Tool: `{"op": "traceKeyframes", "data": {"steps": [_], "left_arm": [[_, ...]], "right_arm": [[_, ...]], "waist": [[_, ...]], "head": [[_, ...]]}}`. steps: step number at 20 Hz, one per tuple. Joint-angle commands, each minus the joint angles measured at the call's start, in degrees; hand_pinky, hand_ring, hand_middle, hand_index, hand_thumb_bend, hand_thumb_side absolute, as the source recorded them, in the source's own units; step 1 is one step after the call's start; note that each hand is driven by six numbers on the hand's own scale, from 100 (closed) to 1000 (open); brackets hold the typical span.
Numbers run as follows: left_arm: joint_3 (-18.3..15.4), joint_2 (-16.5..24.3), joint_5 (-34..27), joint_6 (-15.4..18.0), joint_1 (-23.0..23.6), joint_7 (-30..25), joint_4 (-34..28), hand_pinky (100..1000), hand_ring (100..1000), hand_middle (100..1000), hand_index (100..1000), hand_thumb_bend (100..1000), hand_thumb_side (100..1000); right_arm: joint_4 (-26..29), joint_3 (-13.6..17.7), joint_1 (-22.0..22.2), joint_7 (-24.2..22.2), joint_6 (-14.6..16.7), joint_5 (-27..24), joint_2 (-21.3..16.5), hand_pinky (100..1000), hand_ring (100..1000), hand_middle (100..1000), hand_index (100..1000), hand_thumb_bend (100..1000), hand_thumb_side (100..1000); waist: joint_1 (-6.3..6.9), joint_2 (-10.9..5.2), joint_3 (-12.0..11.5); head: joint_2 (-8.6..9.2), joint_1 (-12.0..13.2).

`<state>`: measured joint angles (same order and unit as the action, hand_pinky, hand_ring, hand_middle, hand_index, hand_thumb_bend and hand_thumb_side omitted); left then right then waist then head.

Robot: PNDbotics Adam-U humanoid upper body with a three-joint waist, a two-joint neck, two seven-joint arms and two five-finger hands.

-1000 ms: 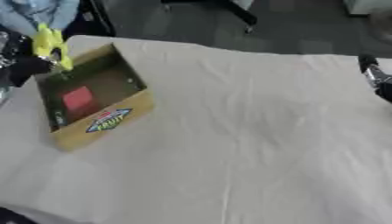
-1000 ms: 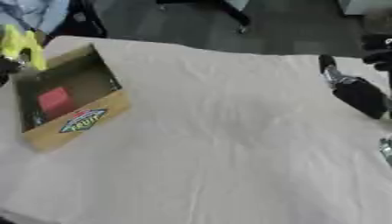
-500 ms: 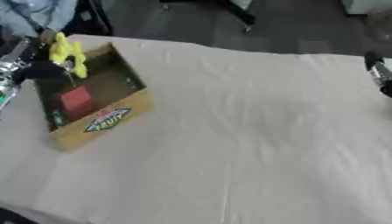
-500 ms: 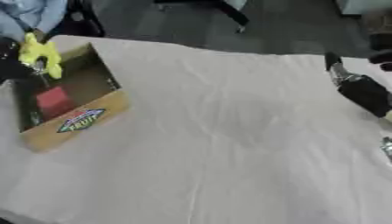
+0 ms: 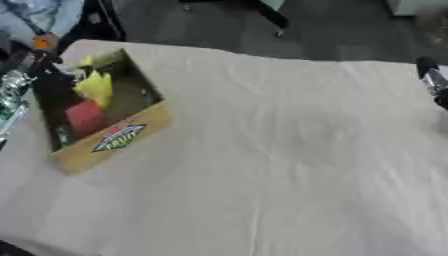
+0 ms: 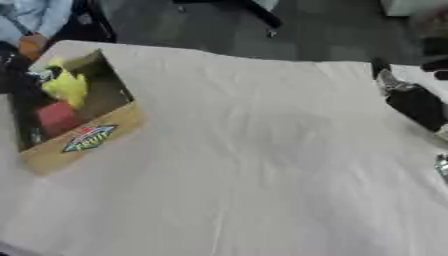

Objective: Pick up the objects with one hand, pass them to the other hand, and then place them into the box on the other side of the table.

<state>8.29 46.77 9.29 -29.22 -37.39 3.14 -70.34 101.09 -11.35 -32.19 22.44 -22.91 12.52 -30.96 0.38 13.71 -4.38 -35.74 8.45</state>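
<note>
Cream cloth covers the surface (image 5: 289,165). At its left side sits a cardboard box (image 5: 122,137) with a printed label on its near wall; inside lies a red block, and a yellow object (image 5: 96,87) is at the left hand's fingers. The left hand (image 5: 19,82) is blurred over the box, fingers unreadable. The right hand (image 6: 411,102) is dark, cut off at the right edge, its grasp unclear.

The box (image 5: 131,135) sits at the table's (image 5: 289,165) left edge, with 1 object (image 5: 87,102) lying inside it.
</note>
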Motion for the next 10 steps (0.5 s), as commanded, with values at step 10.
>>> {"op": "traceKeyframes", "data": {"steps": [10], "left_arm": [[-2.4,2.0,-1.2,-0.2,-0.5,3.1,-4.0,557,682,617,791,486,609]], "right_arm": [[1.4,1.3,-0.4,0.7,-0.2,-0.1,-1.6,744,693,692,777,468,450]], "waist": [[0.11,-1.24,-0.2]], "head": [[-0.82,-2.8]]}}
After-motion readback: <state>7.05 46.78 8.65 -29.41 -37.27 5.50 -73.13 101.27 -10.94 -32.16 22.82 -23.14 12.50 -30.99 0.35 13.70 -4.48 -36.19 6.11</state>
